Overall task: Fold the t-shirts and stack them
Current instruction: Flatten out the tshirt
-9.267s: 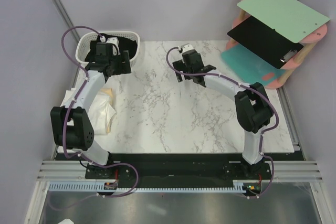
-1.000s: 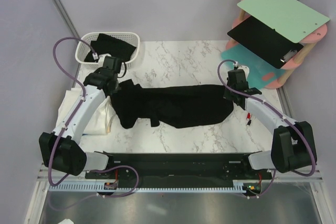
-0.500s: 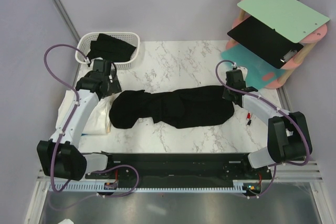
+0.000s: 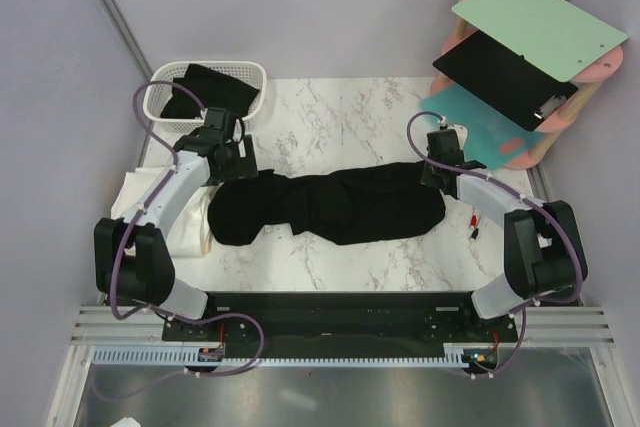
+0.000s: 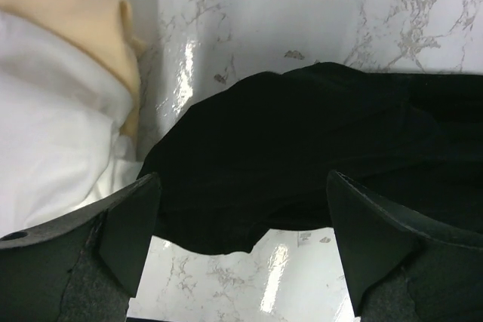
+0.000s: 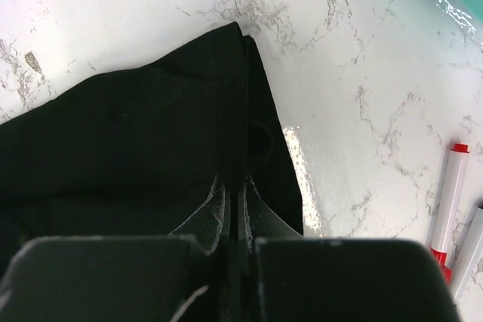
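Observation:
A black t-shirt (image 4: 330,205) lies crumpled in a long strip across the middle of the marble table. My left gripper (image 4: 237,160) hovers open over its left end (image 5: 302,141), with nothing between the fingers (image 5: 136,224). My right gripper (image 4: 432,175) is shut on the shirt's right edge (image 6: 151,133), the cloth pinched between its fingertips (image 6: 219,194). White and cream t-shirts (image 4: 135,202) lie heaped at the table's left edge, the white one (image 5: 45,141) over the cream one (image 5: 83,16). More black t-shirts (image 4: 215,87) sit in the basket.
A white lattice basket (image 4: 160,97) stands at the back left corner. A rack at the back right holds a green board (image 4: 530,22), a black board (image 4: 500,77) and a teal one. Two markers (image 4: 473,224) (image 6: 449,186) lie right of the shirt.
My left gripper has opened and let go of the black t-shirt's left end, which now lies on the table. The left arm swung away left, then back over it. The right gripper stayed shut.

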Robot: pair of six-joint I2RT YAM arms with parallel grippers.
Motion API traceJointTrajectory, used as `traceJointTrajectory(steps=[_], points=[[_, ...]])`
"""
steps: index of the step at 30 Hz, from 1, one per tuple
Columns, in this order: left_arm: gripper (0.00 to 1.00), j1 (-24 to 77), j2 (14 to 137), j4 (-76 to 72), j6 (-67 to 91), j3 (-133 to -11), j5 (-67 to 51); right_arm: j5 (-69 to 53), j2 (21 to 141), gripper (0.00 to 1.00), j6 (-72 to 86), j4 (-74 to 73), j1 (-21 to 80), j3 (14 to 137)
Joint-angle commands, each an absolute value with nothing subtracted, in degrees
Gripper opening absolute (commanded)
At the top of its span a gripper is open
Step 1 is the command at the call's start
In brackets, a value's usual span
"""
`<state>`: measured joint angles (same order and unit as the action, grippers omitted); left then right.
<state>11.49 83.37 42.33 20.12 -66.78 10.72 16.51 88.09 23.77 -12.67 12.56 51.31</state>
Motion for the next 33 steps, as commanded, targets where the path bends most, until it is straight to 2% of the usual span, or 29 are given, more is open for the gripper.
traceJointTrajectory(steps=[1,9,17,26,29,32,33], points=[[0.97,13.53,87.44,40.6,16.0,-74.26,8.96,16.26,89.21,0.01,23.47,-10.28,12.31,54.14],[0.96,18.45,95.0,42.36,13.37,-81.2,14.23,16.26,90.44,0.01,23.29,-9.84,12.39,54.58],[0.94,21.27,97.82,43.59,12.57,-81.12,19.07,16.17,91.76,0.01,23.29,-9.84,12.39,55.28],[0.84,21.36,101.95,43.86,12.13,-82.52,21.36,15.64,92.99,0.01,23.47,-9.14,12.22,55.11],[0.79,21.36,103.88,43.95,12.22,-83.14,21.45,15.73,92.99,0.01,23.47,-9.23,12.22,55.11],[0.6,21.36,105.29,43.94,12.57,-83.93,22.5,15.73,92.9,0.01,23.38,-9.14,12.3,55.11],[0.46,21.36,105.64,43.86,12.66,-84.28,22.76,15.82,92.73,0.01,23.38,-9.23,12.22,55.02]])
